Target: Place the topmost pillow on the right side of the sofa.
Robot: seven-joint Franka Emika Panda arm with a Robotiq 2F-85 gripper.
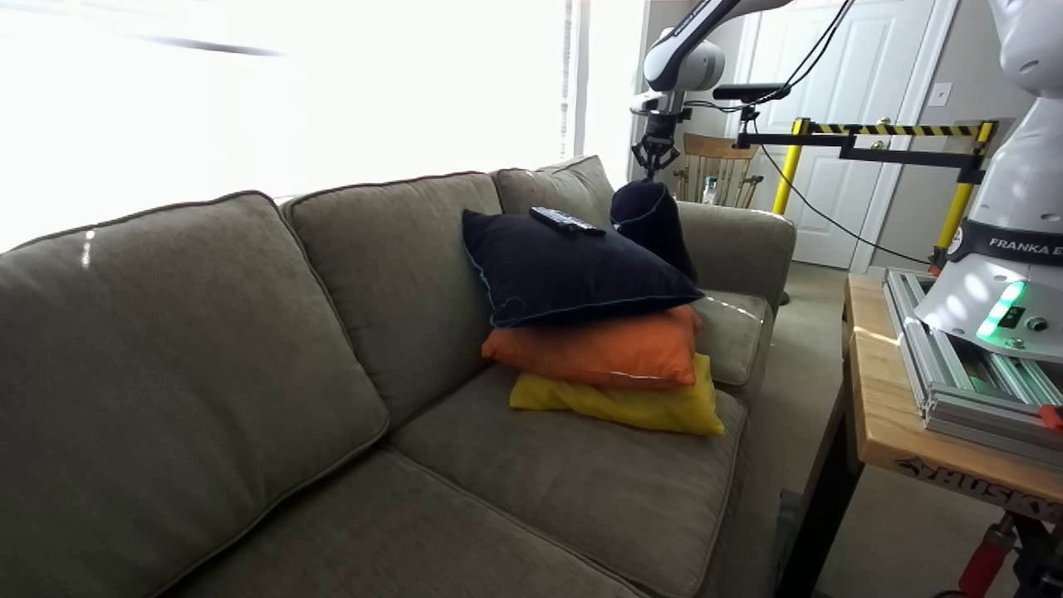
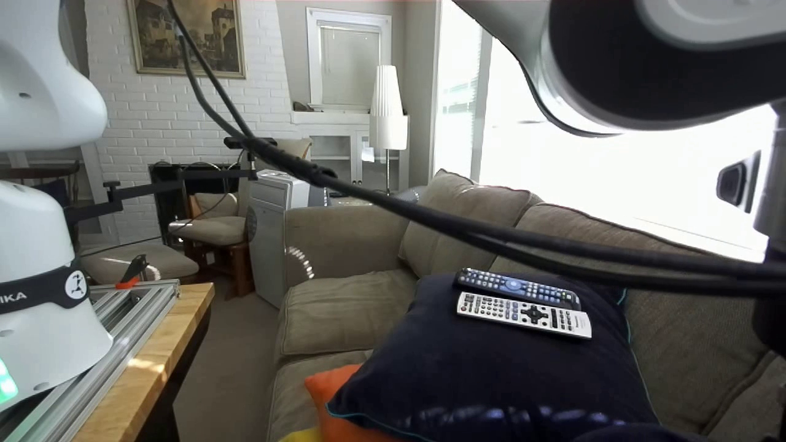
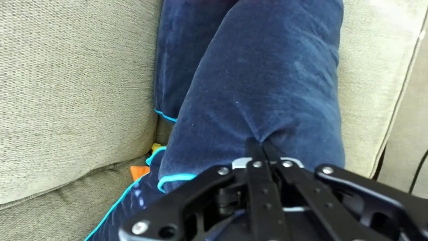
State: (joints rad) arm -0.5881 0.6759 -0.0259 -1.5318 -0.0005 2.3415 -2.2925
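while pincer point(image 3: 260, 142) pinches navy pillow point(image 3: 257, 83), btm contact w/ sofa point(image 1: 407, 316) unclear

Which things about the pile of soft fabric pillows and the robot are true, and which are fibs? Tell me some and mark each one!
1. The square navy fabric pillow with blue edging lies on the orange fabric pillow. True.
2. The orange pillow is at the bottom of the pile. False: the yellow fabric pillow lies under it.
3. The robot's black fingers are pinching a second navy fabric pillow. True.
4. The yellow pillow lies on the floor. False: it rests on the big grey-brown fabric sofa.
5. A long dark remote and a long silver remote lie on the square navy pillow. True.
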